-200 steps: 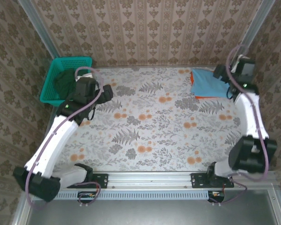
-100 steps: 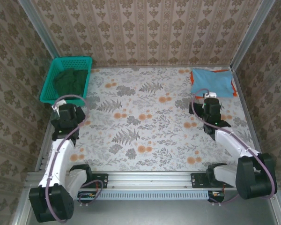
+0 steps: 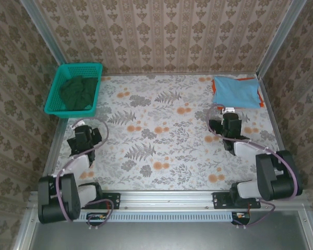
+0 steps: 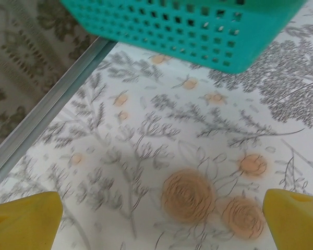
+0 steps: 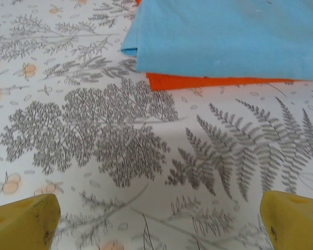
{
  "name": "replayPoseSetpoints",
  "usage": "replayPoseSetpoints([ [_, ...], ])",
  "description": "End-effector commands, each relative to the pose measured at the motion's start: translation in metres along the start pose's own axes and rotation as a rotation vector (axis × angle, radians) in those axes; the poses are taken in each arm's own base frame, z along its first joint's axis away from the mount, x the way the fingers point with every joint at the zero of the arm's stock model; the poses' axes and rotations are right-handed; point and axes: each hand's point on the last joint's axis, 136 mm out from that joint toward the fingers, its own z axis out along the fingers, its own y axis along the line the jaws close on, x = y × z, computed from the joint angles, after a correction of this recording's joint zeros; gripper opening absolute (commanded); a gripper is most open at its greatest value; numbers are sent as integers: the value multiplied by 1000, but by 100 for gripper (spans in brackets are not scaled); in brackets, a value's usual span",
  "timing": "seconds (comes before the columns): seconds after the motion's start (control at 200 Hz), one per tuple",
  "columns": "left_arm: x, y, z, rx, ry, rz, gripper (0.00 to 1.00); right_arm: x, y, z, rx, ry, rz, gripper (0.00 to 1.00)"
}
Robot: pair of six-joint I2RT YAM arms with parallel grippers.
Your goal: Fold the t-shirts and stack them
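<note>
The light-blue t-shirt (image 3: 236, 91) lies folded at the back right of the table, resting on the folded orange t-shirt (image 3: 260, 97), of which only edges peek out. In the right wrist view the blue t-shirt (image 5: 224, 36) covers the orange t-shirt (image 5: 198, 81); no star or lettering shows. My right gripper (image 3: 229, 117) sits low just in front of this stack, open and empty, its yellow fingertips (image 5: 22, 221) wide apart. My left gripper (image 3: 82, 133) rests near the table's left edge, open and empty, its fingertips (image 4: 295, 219) spread over bare tablecloth.
A teal basket (image 3: 56, 96) stands at the back left, holding dark green cloth (image 3: 77, 92); its wall (image 4: 198, 26) is just ahead of my left gripper. A metal rail (image 4: 47, 112) borders the table's left side. Floral tablecloth (image 3: 161, 130) covers the middle.
Both arms have drawn back toward the near edge. The left gripper has left the basket area, and the right gripper has come away from the t-shirt stack, which lies still.
</note>
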Motion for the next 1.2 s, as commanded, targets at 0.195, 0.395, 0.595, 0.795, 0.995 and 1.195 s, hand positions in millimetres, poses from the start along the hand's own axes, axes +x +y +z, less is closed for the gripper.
replayPoseSetpoints([
  [0.195, -63, -49, 29, 148, -193, 73, 100, -40, 1, 15, -14, -192, 9, 100],
  [0.395, -57, -80, 20, 285, -254, 177, 100, -33, 1, -2, -50, -282, 22, 100],
  [0.595, -44, -97, 13, 322, -349, 256, 100, -22, 12, -22, -116, -422, -10, 100],
  [0.795, -46, -94, 27, 289, -267, 233, 100, -27, 8, 4, -64, -299, 1, 100],
  [0.995, -46, -89, 30, 311, -248, 204, 100, -28, 0, 12, -84, -256, 50, 100],
  [1.195, -46, -90, 30, 311, -249, 207, 100, -28, -1, 11, -83, -256, 51, 100],
])
